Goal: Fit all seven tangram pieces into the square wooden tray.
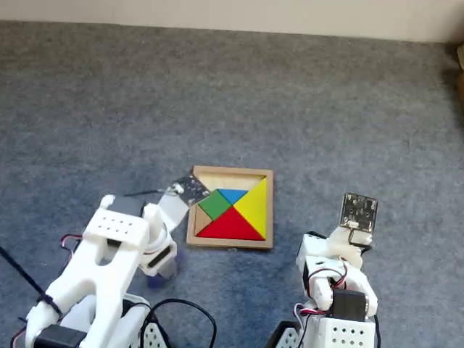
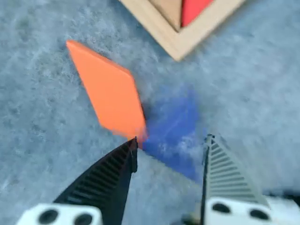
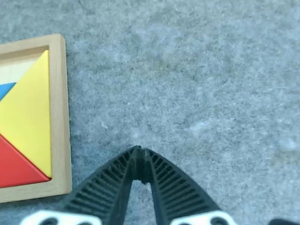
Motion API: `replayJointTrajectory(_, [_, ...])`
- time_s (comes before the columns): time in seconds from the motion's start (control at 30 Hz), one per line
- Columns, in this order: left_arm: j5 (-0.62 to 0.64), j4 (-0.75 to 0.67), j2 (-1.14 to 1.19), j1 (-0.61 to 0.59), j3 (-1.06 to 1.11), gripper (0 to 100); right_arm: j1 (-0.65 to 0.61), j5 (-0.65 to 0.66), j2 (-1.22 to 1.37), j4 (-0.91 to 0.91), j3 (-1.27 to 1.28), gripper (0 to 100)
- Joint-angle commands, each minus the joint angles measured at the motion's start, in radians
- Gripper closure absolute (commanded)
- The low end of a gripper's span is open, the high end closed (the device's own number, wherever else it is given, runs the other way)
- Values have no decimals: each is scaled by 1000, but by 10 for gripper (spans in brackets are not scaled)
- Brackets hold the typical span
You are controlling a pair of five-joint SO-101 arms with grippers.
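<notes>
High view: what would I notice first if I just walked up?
The square wooden tray stands out in the middle of the carpet, with a big red triangle and a big yellow triangle inside. Just outside its corner, an orange piece and a blue piece lie on the carpet ahead of the open left gripper.

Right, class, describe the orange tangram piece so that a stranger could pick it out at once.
Find the square wooden tray on the grey carpet. Just outside one corner, two loose pieces lie before the left arm's open fingers. Yours is the orange parallelogram, not the blue piece.
</notes>
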Motion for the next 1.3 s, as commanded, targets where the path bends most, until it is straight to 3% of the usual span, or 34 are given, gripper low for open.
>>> replayJointTrajectory(0.0, [2, -147, -8, -13, 65, 769, 12, 3, -12, -19, 99, 992])
replayJointTrajectory(0.3, [2, -144, -7, -5, 77, 822, 12, 3, -12, -19, 99, 992])
replayJointTrajectory(0.53, [2, -147, -13, -5, 73, 776, 12, 3, -12, -19, 99, 992])
replayJointTrajectory(0.9, [-6, -218, -13, -13, 33, 877, 12, 3, -12, -19, 99, 992])
replayJointTrajectory(1.27, [-5, 51, -16, -8, -239, 916, 12, 3, -12, -19, 99, 992])
